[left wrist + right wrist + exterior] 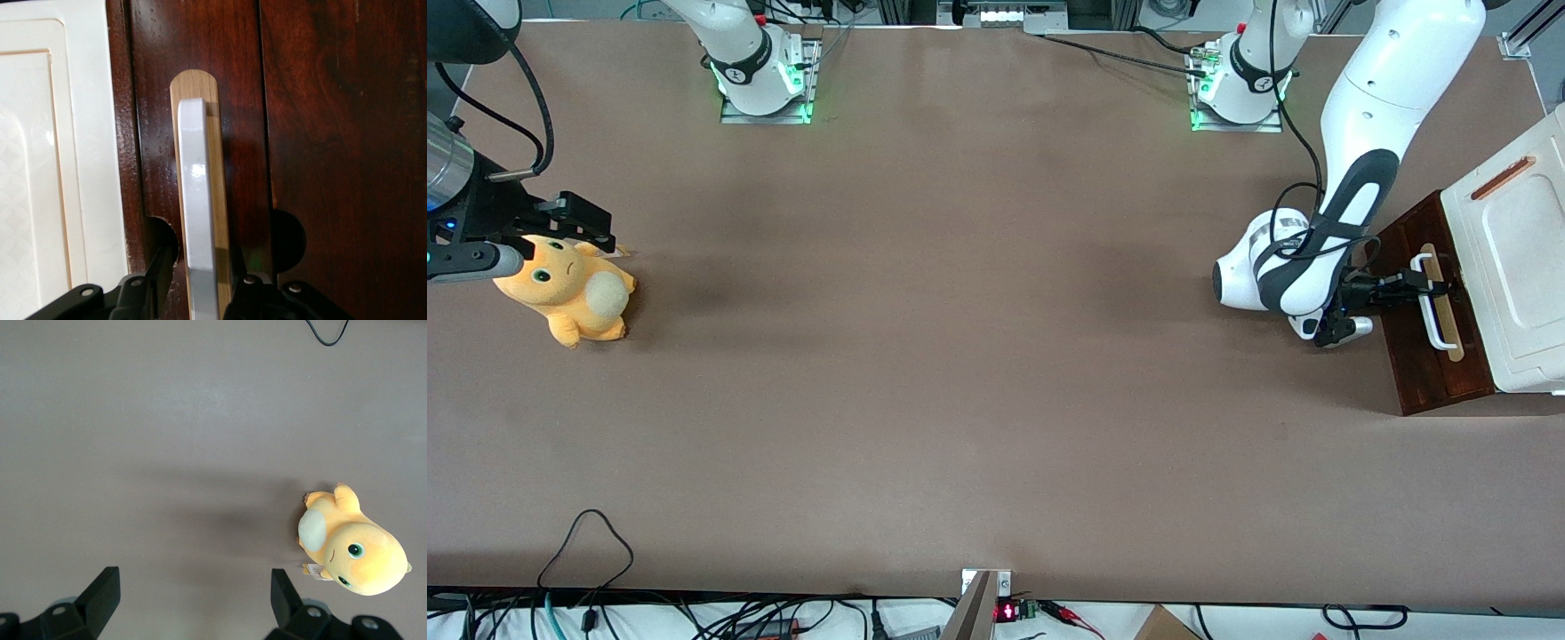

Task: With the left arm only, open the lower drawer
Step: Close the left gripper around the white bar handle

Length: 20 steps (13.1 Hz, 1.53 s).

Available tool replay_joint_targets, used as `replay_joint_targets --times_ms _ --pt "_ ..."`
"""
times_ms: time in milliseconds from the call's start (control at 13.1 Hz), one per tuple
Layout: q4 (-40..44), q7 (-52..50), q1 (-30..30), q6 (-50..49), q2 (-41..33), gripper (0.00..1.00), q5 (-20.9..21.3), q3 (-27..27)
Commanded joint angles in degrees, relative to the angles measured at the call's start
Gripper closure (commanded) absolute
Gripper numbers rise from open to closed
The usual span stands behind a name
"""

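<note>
Where wrist view shows tool (200, 293) fingers (157, 280) astride handle (198, 213)

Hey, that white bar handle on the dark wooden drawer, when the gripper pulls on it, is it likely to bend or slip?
The white bar handle looks rigid and thick, so it probably won't bend. Its surface is glossy, so it may be somewhat slippery. The gripper has a finger on each side of it, at the lower drawer front, which should help; a straight pull seems safest.

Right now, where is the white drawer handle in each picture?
Front view: white handle on the lower drawer, at the working arm's end of the table, the hand at it.
Left wrist view: handle between the hand's fingers.
Right wrist view: not in it.
Shared landmark: pale wood strip.
</note>
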Motion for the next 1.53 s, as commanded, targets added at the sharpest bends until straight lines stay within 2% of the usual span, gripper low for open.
replay_joint_targets --times_ms 0,688,841,1070,1452 --pt "0.97 -0.17 0.4 -0.9 1.08 0.65 1.47 0.2" --pt "0.97 -0.26 0.4 -0.9 1.25 0.83 1.83 0.2" --pt "0.97 -0.26 0.32 -0.9 1.17 0.9 1.83 0.11" --pt "0.97 -0.43 -0.21 -1.07 1.16 0.92 1.65 -0.67" --pt "1.15 -0.96 -1.44 -3.71 0.99 0.93 0.59 -6.12"
